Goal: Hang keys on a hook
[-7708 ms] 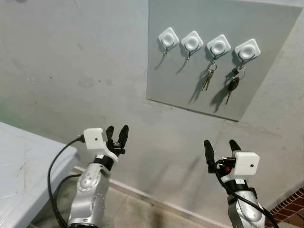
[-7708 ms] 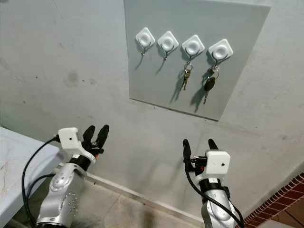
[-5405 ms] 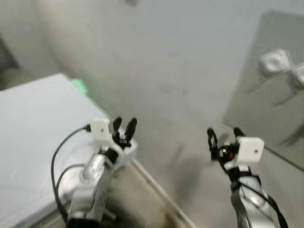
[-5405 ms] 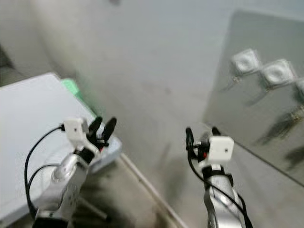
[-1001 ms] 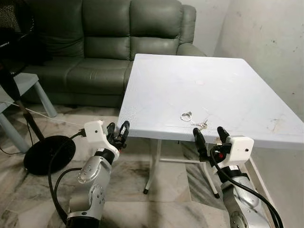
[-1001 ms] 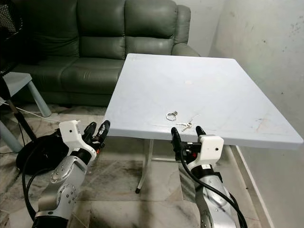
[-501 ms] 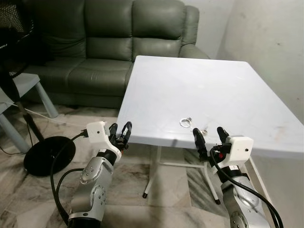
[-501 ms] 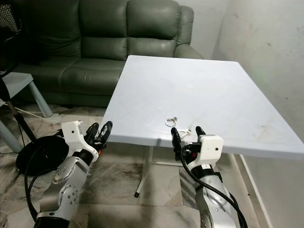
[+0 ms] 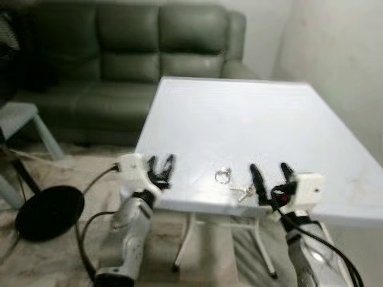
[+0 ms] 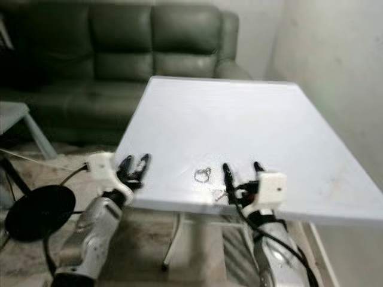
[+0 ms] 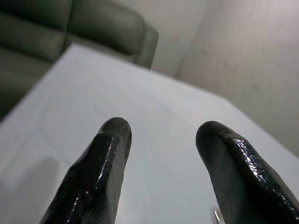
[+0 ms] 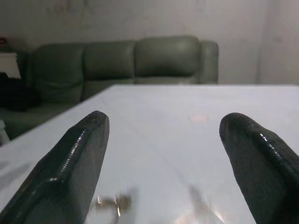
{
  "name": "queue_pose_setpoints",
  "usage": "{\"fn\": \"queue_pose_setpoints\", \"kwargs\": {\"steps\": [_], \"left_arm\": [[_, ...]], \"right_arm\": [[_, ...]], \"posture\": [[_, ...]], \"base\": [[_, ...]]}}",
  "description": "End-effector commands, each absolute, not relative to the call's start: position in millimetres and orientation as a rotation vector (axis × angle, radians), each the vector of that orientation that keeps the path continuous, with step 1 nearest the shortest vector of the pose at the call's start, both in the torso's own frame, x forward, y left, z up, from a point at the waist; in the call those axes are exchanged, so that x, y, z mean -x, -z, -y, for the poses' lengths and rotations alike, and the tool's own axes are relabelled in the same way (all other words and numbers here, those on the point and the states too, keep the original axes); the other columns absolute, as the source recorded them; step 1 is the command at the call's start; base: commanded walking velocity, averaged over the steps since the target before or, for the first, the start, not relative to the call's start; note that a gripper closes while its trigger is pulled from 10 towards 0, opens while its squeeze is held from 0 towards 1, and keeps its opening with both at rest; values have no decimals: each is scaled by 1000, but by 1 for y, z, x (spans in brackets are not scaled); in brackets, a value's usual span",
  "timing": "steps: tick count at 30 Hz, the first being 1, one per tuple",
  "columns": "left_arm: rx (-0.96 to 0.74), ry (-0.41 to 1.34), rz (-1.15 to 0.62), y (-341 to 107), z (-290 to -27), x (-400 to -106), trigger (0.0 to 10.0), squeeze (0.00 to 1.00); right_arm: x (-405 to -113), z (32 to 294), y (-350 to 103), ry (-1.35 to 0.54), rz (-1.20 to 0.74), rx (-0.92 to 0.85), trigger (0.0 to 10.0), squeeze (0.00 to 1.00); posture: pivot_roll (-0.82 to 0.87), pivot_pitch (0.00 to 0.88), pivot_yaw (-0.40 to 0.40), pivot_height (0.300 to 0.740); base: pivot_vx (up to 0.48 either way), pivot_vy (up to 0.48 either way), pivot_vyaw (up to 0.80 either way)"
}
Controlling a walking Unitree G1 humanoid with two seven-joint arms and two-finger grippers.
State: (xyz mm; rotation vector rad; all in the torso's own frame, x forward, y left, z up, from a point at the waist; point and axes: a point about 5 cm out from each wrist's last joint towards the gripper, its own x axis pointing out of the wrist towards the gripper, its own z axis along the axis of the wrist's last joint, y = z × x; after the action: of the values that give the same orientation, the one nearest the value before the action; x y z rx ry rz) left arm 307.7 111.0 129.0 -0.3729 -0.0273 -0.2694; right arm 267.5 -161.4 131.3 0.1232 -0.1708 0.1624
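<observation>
The keys lay on the white table close to its near edge, with a small metal ring just beside them toward the robot's left (both blurred, so no detail could be made out). The right gripper was raised over that near edge just beside the keys, its 2 black fingers spread wide apart and holding nothing. The left gripper hung at the table's near left edge, well apart from the keys, its fingers also parted and empty. Behind the table stood a dark green sofa, and a black round fan base rested on the floor at the left.
</observation>
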Motion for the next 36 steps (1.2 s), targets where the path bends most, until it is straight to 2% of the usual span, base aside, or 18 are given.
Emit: {"fn": "queue_pose_setpoints", "kwargs": {"steps": [1, 12, 23, 29, 36], "left_arm": [[365, 224, 17, -125, -120, -307, 10000, 0], [355, 223, 23, -122, -117, -302, 10000, 0], [341, 310, -4, -113, -107, -287, 10000, 0], [333, 362, -24, -109, -98, -277, 10000, 0], [282, 453, -20, -108, -88, -265, 10000, 0]], "right_arm": [[-267, 154, -134, -190, 182, -135, 10000, 0], [-269, 153, -132, -201, 141, -134, 10000, 0], [-271, 152, -130, -291, 68, -49, 10000, 0], [-281, 151, -126, -258, -4, 29, 10000, 0], [-288, 146, -119, -198, -78, 27, 10000, 0]], "posture": [[36, 0, -40, 740], [39, 0, -48, 740], [37, 1, -53, 740], [45, 13, -59, 740], [60, 24, -67, 740]], "base": [[0, 0, 0], [0, 0, 0], [0, 0, 0], [0, 0, 0], [0, 0, 0]]}}
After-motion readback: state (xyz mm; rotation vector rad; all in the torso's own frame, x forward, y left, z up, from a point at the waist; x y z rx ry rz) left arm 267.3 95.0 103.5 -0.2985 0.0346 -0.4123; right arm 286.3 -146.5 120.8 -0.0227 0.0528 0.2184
